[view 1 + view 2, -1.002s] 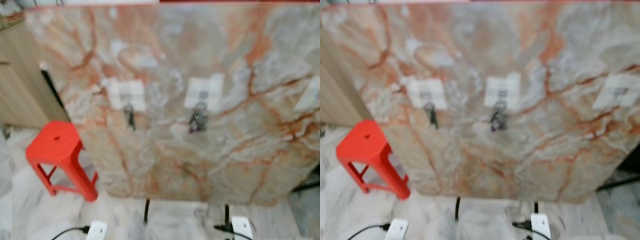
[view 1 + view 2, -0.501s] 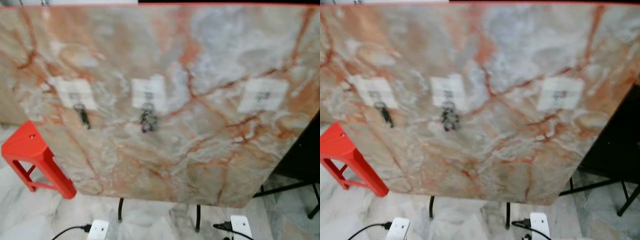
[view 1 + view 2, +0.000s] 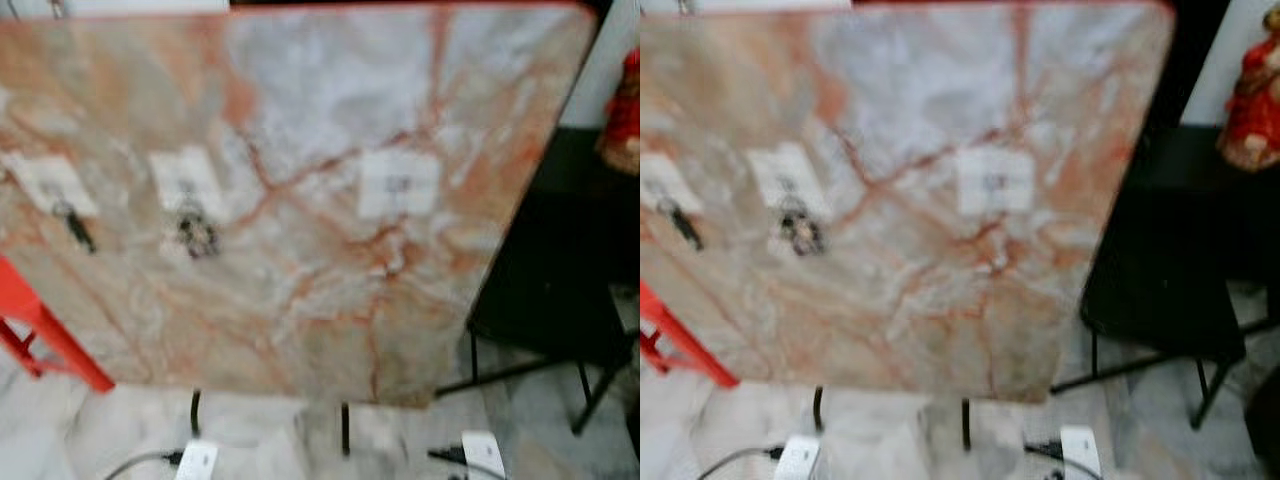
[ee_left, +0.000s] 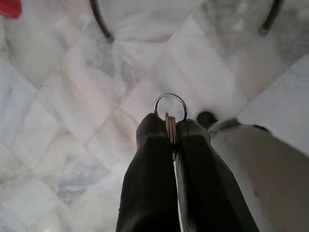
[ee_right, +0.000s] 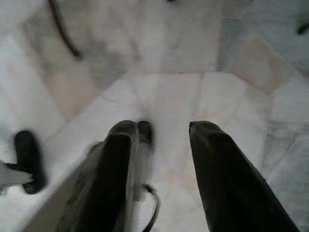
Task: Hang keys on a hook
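A marble-patterned board (image 3: pixel 330 110) stands before me with three white hook pads. The left hook (image 3: pixel 50 185) carries a dark key (image 3: pixel 78 230). On the middle hook (image 3: pixel 185 180) hangs a bunch of keys (image 3: pixel 197 236). The right hook (image 3: pixel 398 184) is bare. In the left wrist view my left gripper (image 4: pixel 171 129) is shut on a key ring (image 4: pixel 170 107), held low over the marble floor (image 4: pixel 58 121). My right gripper (image 5: pixel 159 133) hangs open above the floor, nothing between its fingers.
A red plastic stool (image 3: pixel 40 330) stands at the board's lower left. A black chair or stand (image 3: pixel 555 300) sits to the right, with a red figure (image 3: pixel 1252 100) behind it. The white pieces (image 3: pixel 195 460) and cables seen below the board are parts of my own arms.
The whole picture has slid left as the camera turned right: the stool is nearly out of view, the third hook has come toward the middle, and the black chair has appeared.
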Robot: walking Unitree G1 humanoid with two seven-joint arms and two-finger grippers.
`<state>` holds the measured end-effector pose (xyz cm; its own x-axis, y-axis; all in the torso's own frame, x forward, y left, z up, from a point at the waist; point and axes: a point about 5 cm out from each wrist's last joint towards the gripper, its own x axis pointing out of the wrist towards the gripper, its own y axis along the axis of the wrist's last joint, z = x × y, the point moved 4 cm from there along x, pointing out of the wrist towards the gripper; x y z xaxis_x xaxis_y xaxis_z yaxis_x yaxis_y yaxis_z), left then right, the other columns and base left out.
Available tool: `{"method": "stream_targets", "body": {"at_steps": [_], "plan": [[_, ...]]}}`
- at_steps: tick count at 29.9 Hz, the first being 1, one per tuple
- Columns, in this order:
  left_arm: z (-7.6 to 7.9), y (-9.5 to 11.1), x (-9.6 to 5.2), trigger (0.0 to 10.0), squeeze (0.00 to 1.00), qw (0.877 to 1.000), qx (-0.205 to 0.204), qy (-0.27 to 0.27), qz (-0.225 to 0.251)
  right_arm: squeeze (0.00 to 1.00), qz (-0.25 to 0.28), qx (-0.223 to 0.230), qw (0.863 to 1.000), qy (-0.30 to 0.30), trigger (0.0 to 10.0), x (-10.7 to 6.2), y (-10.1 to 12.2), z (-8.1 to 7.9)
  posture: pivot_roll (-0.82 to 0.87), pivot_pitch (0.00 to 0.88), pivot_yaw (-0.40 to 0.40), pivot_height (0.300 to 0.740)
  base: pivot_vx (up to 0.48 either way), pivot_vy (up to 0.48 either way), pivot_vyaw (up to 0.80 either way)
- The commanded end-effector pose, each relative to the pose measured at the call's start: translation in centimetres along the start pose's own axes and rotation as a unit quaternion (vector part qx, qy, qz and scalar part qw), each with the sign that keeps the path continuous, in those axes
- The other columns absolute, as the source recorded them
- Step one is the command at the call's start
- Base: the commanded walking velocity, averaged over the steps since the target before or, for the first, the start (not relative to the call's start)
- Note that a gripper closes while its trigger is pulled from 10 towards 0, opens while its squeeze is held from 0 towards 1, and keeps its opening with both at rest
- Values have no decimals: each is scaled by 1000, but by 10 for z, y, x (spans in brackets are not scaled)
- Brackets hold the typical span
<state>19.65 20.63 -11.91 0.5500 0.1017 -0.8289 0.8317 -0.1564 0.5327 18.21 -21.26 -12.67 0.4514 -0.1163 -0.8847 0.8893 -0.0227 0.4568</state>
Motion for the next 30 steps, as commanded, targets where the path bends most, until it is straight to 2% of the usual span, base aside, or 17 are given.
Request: {"method": "stream_targets", "body": {"at_steps": [1,20,24,26,30], "plan": [[2,-6,-1,10000,0,1000,11,-4,-10,0,3,-3,1000,-1,10000,0,2,1,-89,0,47,723,0,-480,0],[6,-7,-1,10000,0,1000,12,-5,-9,0,4,-12,1000,1,10000,0,3,1,-88,0,41,723,0,-480,0],[0,1,0,10000,0,1000,10,15,8,0,4,-12,1000,1,10000,0,3,1,-87,0,39,723,0,0,0],[-11,24,1,10000,0,998,6,37,45,0,8,-22,1000,-1,10000,0,5,2,-85,0,38,723,0,0,0],[-16,39,2,10000,0,996,1,47,70,0,13,-29,999,-4,10000,0,7,3,-84,0,38,723,0,0,247]]}}
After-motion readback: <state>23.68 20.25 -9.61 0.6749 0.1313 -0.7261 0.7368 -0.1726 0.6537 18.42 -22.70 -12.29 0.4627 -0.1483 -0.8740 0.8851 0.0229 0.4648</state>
